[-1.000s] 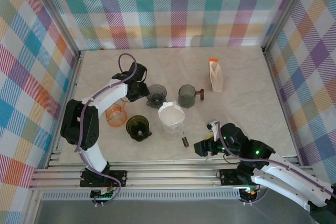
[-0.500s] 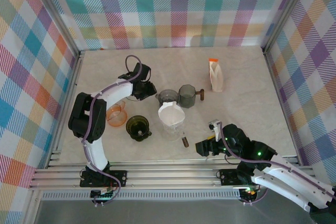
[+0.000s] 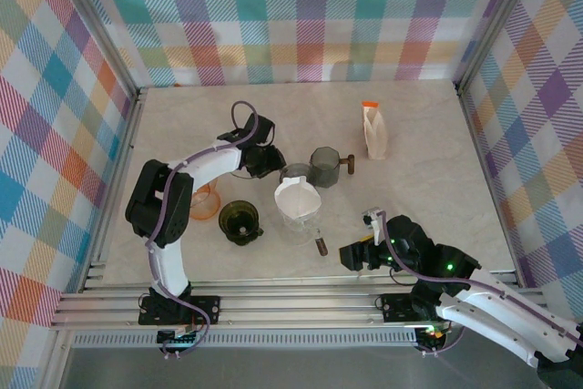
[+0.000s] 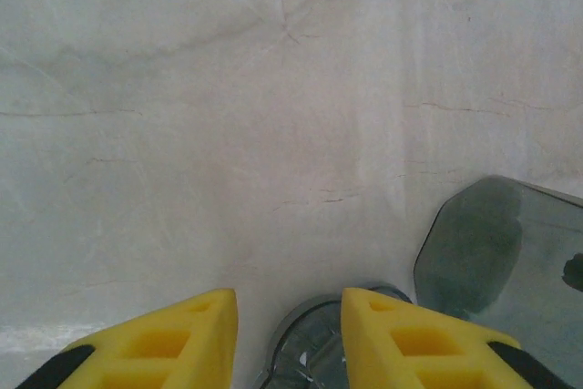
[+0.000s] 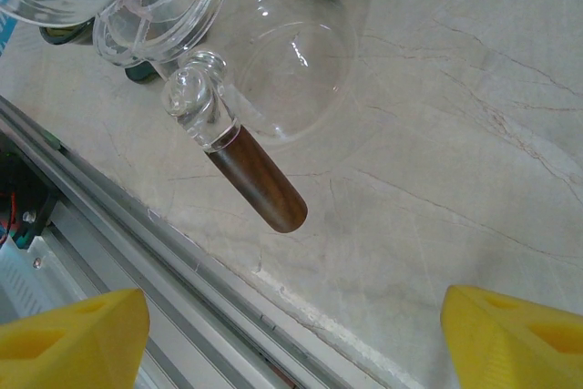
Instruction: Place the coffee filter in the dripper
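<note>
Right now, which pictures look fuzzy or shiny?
Right wrist view: bright glints on the clear glass dripper with a brown wooden handle, and the yellow jaws fuzzy at the corners. Left wrist view: soft, even light on the pale marble tabletop. Top view: sharp, faint shadows.

No text, label, brand, number or sign can be read anywhere in these views; the white pouch (image 3: 373,131) with the orange cap is too small in the overhead view for any print on it to be made out.
</note>
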Controlling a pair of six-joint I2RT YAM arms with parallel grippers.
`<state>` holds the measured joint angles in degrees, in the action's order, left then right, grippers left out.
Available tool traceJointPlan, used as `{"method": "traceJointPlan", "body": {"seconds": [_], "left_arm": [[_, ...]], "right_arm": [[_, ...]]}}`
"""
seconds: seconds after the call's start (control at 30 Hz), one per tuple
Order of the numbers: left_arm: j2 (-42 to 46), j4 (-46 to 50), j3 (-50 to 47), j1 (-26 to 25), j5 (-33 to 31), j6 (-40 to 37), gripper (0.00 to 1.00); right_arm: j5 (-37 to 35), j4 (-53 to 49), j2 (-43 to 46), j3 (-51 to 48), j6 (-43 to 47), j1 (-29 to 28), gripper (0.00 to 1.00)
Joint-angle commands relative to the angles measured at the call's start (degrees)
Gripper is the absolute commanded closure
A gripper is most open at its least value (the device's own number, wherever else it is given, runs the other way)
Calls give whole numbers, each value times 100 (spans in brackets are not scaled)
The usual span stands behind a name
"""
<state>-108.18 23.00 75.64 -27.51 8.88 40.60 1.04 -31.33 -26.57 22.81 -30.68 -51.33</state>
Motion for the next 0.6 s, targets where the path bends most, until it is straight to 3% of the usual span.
{"method": "traceJointPlan", "body": {"seconds": [0.0,0.23,0.37,0.57], "left_arm": [[69,94,13,-29,32,93,64],[867,425,-403,536,-242,64,53],[1654,436,-879,862,-192,79,46],[2904,630,-1503,914,-94,141,38]], "right_arm": [[247,140,-13,-90,112,27,17],[947,878,-452,-197,550,17,20],[1049,1389,-744,-267,792,-8,22],[900,2242,-1228,-471,1102,-123,29]]}}
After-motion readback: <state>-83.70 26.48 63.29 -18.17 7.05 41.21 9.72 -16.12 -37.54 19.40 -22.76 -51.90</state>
